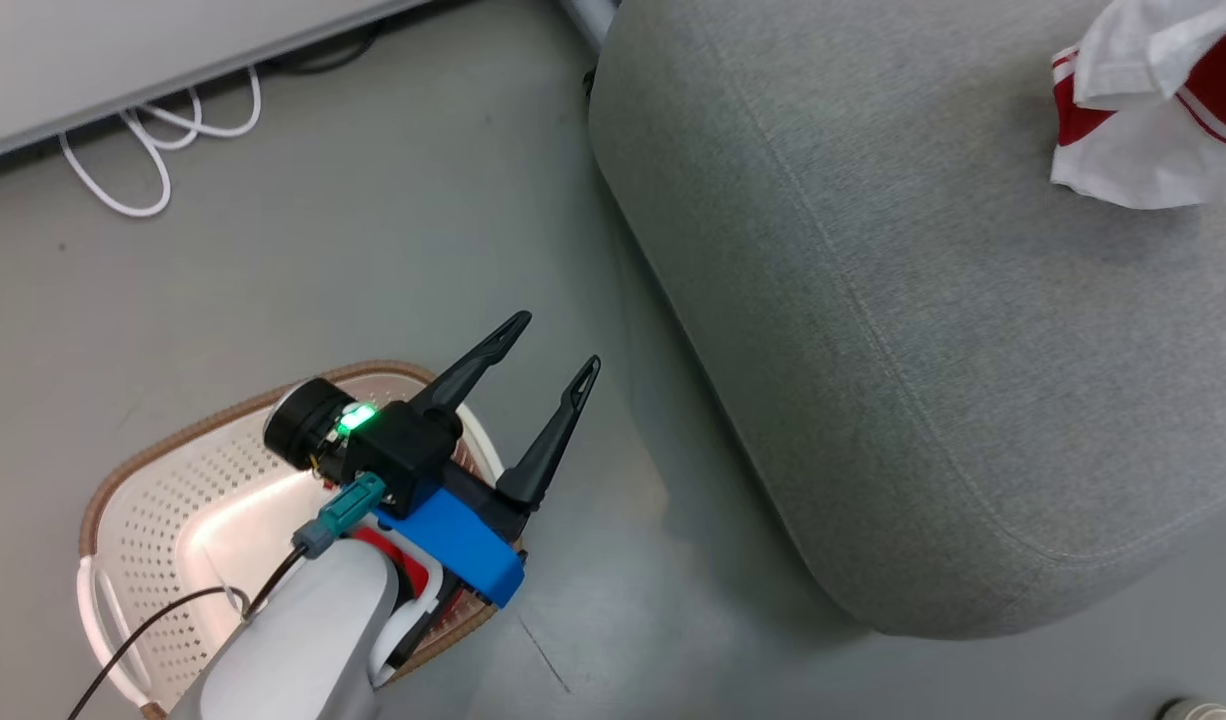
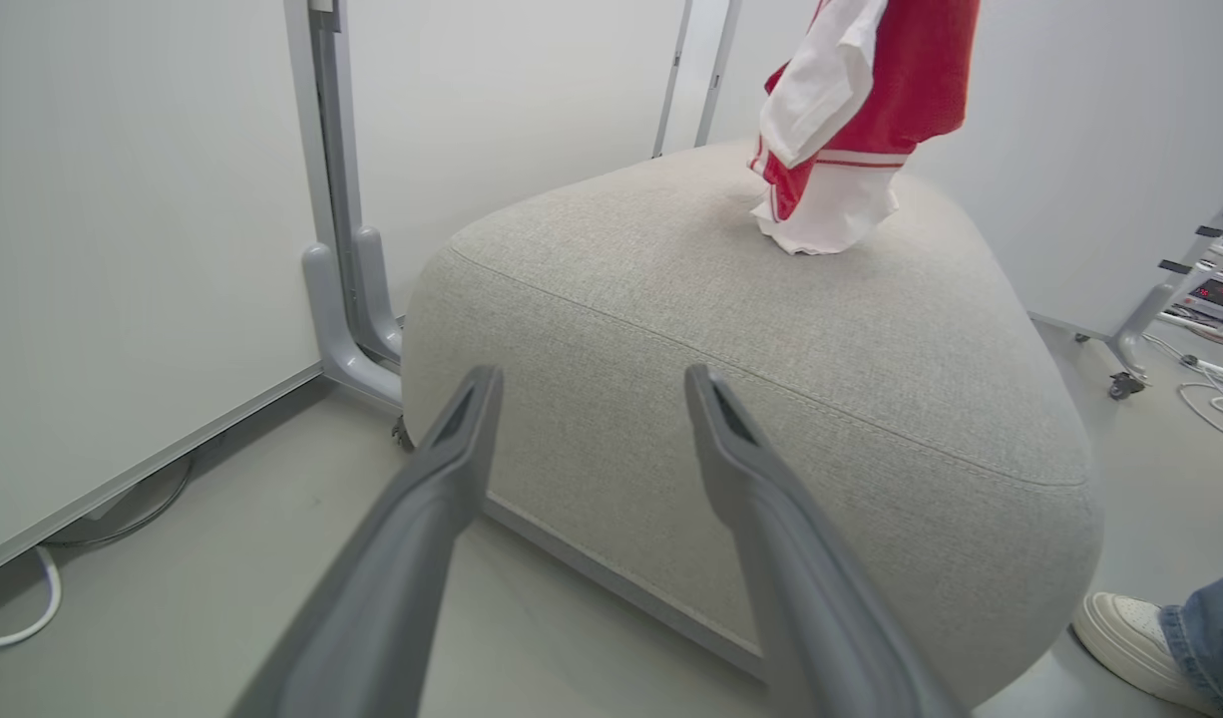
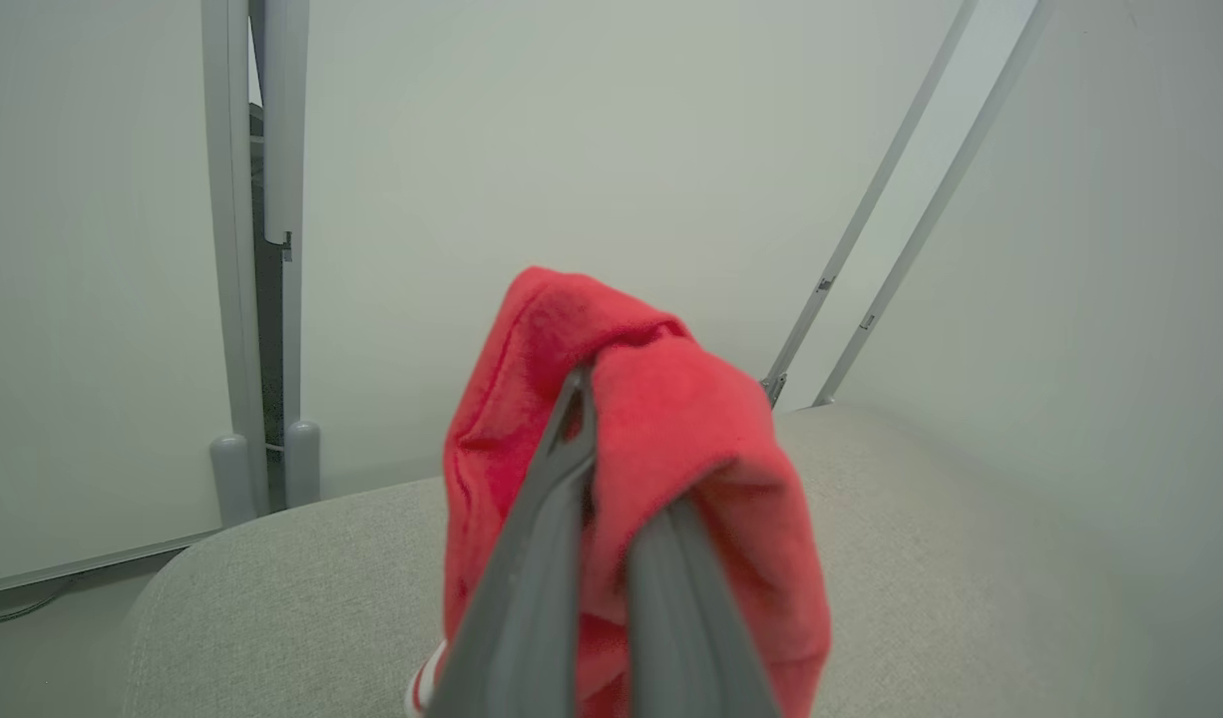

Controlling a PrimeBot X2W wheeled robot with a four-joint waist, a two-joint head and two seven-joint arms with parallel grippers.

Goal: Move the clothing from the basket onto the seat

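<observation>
Hanging from the right gripper (image 3: 611, 469), whose fingers pinch tight on its red top fold, the clothing (image 3: 661, 449) dangles with its white lower end touching the seat (image 1: 923, 350) below. Judged from this, the garment is nearly delivered and only needs letting go. Beneath the left gripper (image 1: 558, 342), spread wide and holding nothing, the basket (image 1: 173, 440) shows some red clothing beside the arm. Bare floor (image 1: 373, 250) lies between that gripper and the seat's rounded edge ahead. A person's shoe (image 2: 1120, 638) stands by the seat's corner, to that gripper's right.
</observation>
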